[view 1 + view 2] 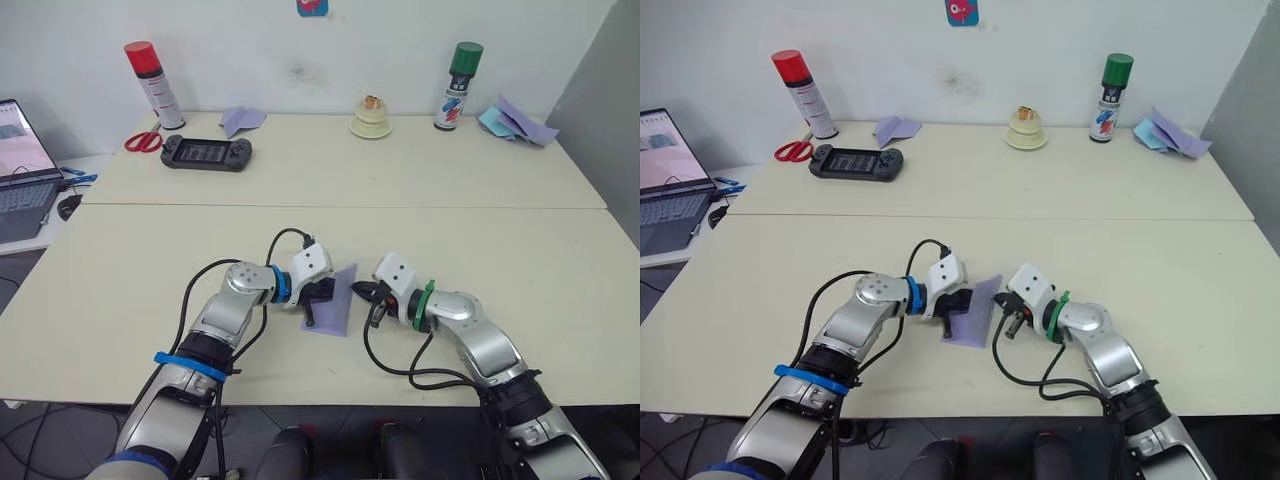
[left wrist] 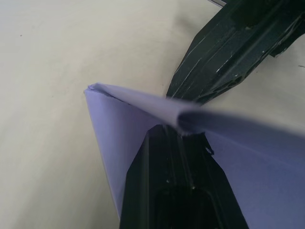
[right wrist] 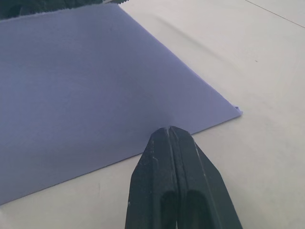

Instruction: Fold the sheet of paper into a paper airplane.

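Cream tabletop near its front edge carries the sheet of paper, lying between the two grippers. Left gripper seems clamped on the sheet's edge, one finger above a raised flap, though the fold hides the contact. Right gripper has its fingers pressed together, holding nothing, just beside the sheet.

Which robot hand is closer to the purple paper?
Left. The left gripper is clamped on the thin lavender sheet of paper, fingers above and below it. The right gripper, shut, sits just off the paper's edge.
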Available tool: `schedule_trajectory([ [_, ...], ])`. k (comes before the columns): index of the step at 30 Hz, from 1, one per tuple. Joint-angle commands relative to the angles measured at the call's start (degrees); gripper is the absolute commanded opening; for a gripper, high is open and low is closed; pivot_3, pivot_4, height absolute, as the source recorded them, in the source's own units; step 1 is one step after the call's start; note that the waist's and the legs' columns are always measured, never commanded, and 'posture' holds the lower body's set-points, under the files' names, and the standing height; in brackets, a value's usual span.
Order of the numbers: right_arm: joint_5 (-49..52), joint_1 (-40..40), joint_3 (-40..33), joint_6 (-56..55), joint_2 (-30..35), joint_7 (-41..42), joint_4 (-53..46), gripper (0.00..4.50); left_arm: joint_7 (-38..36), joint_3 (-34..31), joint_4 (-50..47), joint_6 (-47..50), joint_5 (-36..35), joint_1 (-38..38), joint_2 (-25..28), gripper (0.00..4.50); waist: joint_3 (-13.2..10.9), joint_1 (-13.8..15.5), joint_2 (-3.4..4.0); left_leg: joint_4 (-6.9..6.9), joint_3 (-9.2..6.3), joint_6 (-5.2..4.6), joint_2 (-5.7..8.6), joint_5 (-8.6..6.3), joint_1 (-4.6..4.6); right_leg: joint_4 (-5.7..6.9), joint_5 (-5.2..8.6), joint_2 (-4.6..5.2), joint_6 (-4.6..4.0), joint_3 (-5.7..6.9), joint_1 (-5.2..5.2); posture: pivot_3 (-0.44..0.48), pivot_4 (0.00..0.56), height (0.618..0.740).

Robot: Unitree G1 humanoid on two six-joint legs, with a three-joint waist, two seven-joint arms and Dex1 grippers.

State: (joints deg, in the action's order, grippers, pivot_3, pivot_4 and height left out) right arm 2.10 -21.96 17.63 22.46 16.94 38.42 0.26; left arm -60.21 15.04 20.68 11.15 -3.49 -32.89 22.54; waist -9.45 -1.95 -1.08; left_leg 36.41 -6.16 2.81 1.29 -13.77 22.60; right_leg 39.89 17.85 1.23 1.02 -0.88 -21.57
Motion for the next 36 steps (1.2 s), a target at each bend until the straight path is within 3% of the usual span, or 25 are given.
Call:
schedule_trajectory([
  [1,-1.0,-1.3,0.9,-2.0,-1.0,-0.6,0.2,0.00,0.8,-1.5,-1.0,1.7,-0.5,1.2,1.3,0.03,0.0,-0.1,0.00,0.01,0.00,0.00,-0.01,0.00,-0.02,0.03,0.00,-0.01,0.00,0.00,0.01,0.000,0.150,0.722],
  [10,-3.1,-2.3,2.6,-3.7,-3.0,-1.2,3.7,0.00,1.7,-4.7,-5.4,7.2,-3.4,4.8,4.0,0.03,0.0,-0.9,0.01,0.02,0.00,0.00,-0.08,0.00,-0.25,0.10,-0.02,-0.07,-0.04,-0.03,0.15,0.000,0.150,0.722],
  [15,-4.5,-2.6,3.9,-4.0,-3.4,-0.7,5.7,0.00,1.3,-8.8,-9.4,11.2,-6.4,6.6,7.9,0.03,0.0,-1.4,0.01,0.00,-0.03,0.00,-0.11,0.00,-0.26,0.11,-0.03,-0.08,-0.05,-0.04,0.14,0.000,0.150,0.722],
  [23,-5.9,-2.5,5.2,-5.2,-3.2,0.5,7.4,0.00,-3.7,-11.4,-11.2,14.2,-10.8,1.8,13.4,0.03,0.0,-1.2,0.00,-0.01,-0.03,0.00,-0.07,0.00,-0.25,0.09,-0.02,-0.07,-0.05,-0.02,0.17,0.000,0.150,0.722],
  [30,-7.6,-2.4,6.6,-7.2,-1.9,2.0,8.2,0.00,-1.8,-4.3,-6.5,7.6,-6.2,-2.1,6.1,0.03,0.0,-1.3,0.00,-0.01,0.05,0.00,-0.07,0.00,-0.26,0.09,-0.02,-0.06,-0.05,-0.05,0.16,0.000,0.150,0.722],
  [36,-7.4,-1.4,6.1,-9.9,-1.7,2.7,7.1,0.00,1.2,-2.4,2.6,1.9,-2.2,-3.6,2.7,0.03,0.0,-1.3,0.00,-0.01,0.04,0.00,-0.09,0.00,-0.27,0.10,-0.02,-0.08,-0.05,-0.04,0.14,0.000,0.150,0.722],
])
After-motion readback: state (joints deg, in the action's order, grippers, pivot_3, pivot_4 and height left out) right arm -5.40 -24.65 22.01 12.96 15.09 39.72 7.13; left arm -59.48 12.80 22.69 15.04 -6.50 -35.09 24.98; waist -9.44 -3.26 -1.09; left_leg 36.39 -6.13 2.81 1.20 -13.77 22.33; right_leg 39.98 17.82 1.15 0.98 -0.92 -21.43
